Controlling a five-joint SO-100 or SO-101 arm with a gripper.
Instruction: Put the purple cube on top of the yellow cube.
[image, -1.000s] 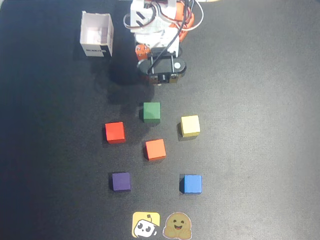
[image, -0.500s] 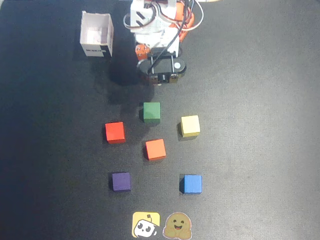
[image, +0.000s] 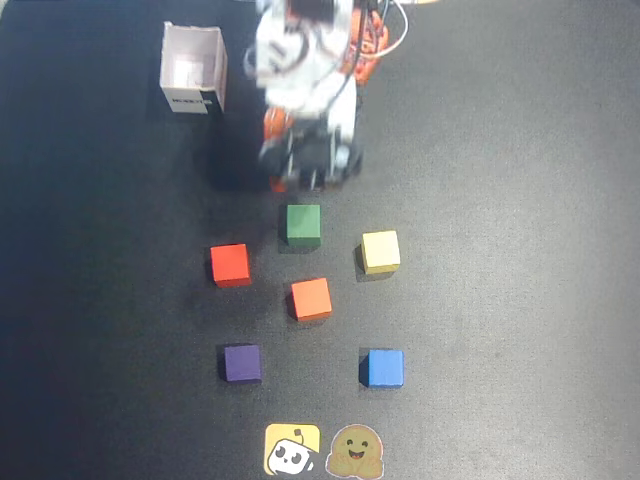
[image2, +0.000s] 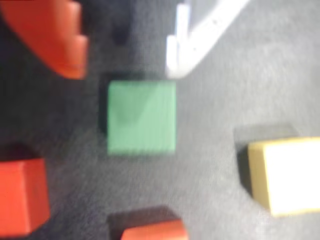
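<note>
Looking down from overhead, you see your arm (image: 305, 95) at 12 o'clock on the dark mat (image: 520, 150), with the gripper (image: 305, 178) hanging just above the green cube (image: 301, 224). In the wrist view its orange finger (image2: 55, 37) and white finger (image2: 187, 42) stand apart, holding nothing. The purple cube (image: 242, 363) sits at 7 o'clock, well apart from the gripper. The yellow cube (image: 380, 251) sits at 3 o'clock, beside the green one. Red cube (image: 230, 264), orange cube (image: 311, 298) and blue cube (image: 384, 368) lie around.

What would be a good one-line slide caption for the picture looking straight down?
Six coloured cubes on a dark mat, the purple cube and yellow cube apart, robot arm above.
</note>
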